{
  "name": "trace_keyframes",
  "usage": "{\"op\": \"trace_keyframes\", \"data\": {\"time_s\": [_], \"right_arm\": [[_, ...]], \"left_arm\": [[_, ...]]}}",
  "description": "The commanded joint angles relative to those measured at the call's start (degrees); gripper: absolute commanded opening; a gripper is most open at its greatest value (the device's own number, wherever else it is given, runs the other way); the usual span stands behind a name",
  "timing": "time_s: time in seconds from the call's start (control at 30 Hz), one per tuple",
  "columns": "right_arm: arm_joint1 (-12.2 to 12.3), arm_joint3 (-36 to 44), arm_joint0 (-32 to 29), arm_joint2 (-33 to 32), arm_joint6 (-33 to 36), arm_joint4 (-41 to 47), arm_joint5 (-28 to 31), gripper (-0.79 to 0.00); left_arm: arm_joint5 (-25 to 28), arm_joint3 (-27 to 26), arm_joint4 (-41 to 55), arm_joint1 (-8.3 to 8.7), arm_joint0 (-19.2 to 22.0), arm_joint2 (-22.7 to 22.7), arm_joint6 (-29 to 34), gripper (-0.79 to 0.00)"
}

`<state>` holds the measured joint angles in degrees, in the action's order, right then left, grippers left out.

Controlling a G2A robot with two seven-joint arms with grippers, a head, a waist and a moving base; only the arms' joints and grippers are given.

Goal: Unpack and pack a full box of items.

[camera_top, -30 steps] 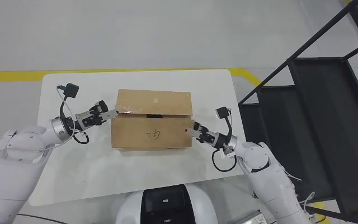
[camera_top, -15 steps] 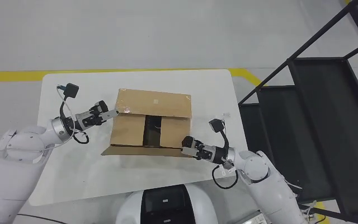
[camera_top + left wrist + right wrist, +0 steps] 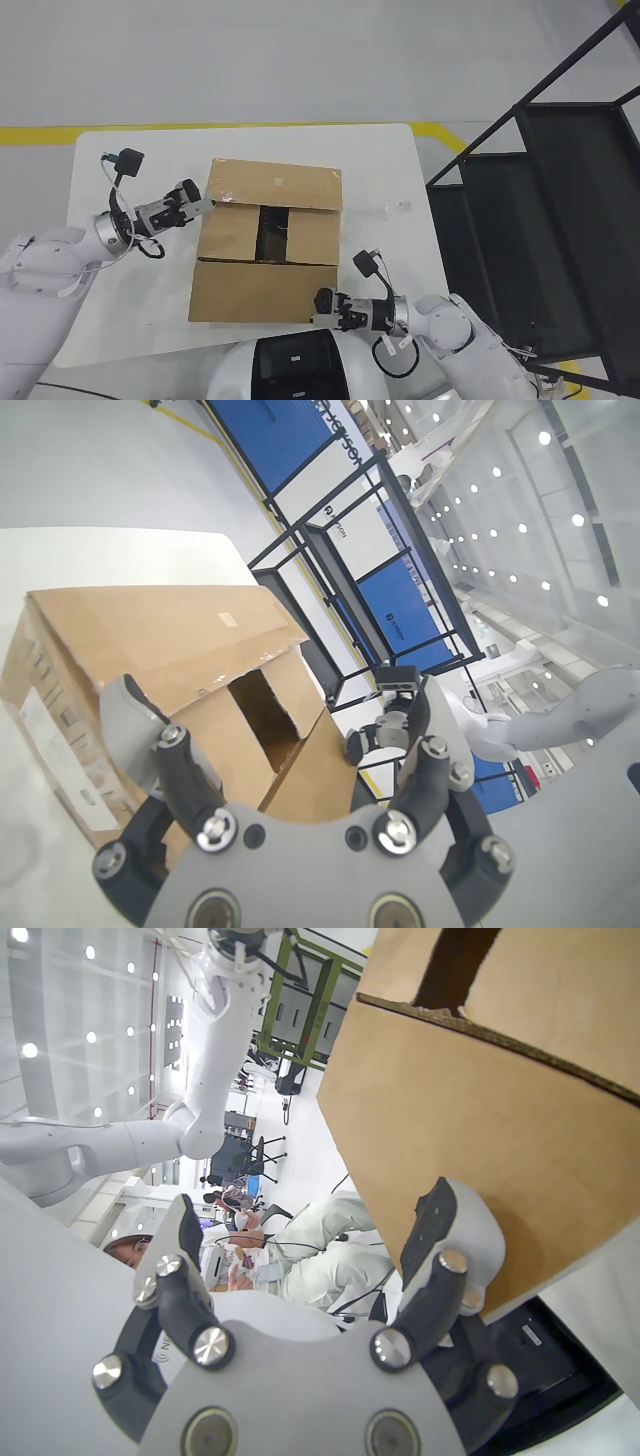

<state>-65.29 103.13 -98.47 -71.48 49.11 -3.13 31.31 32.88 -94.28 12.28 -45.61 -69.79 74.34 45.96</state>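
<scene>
Cardboard box (image 3: 275,185), long axis crosswise. Lies just beside left gripper (image 3: 203,207), jaws apart, at far-left corner; right gripper (image 3: 320,303), likewise spread, by folded-out front flap (image 3: 255,292).

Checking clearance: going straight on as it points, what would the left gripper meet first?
Probably the cardboard box: the left gripper points at its top edge; height is hard to judge.

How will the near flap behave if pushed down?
Flap shows a flat face and corrugated edge, so it likely hinges at its crease rather than bending. Box may slide when pushed: left gripper and right gripper are open, not clamping it.
</scene>
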Motion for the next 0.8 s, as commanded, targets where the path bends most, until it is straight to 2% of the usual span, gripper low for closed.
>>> {"op": "trace_keyframes", "data": {"time_s": [0.0,0.17,0.3,0.43,0.77], "right_arm": [[-0.1,-0.7,0.5,0.9,-2.1,-2.0,-1.1,0.000],[-0.7,-3.0,2.8,3.6,-8.3,-5.8,-4.0,0.000],[-0.9,-4.3,4.0,5.2,-10.4,-6.4,-5.0,0.000],[-0.9,-5.2,4.6,6.0,-10.8,-6.0,-5.3,0.000],[-0.8,-5.7,5.8,7.1,-10.4,-3.5,-5.2,0.000]], "left_arm": [[0.1,-1.3,1.3,0.15,-0.5,0.6,1.8,0.000],[-4.7,-2.5,1.0,0.19,-0.4,0.2,4.9,0.000],[-10.4,-1.1,0.5,-0.34,1.6,-3.0,7.4,0.000],[-13.2,0.7,2.3,-0.98,3.7,-5.9,10.2,0.000],[-15.9,8.5,3.5,-3.27,9.7,-10.6,4.5,0.000]]}}
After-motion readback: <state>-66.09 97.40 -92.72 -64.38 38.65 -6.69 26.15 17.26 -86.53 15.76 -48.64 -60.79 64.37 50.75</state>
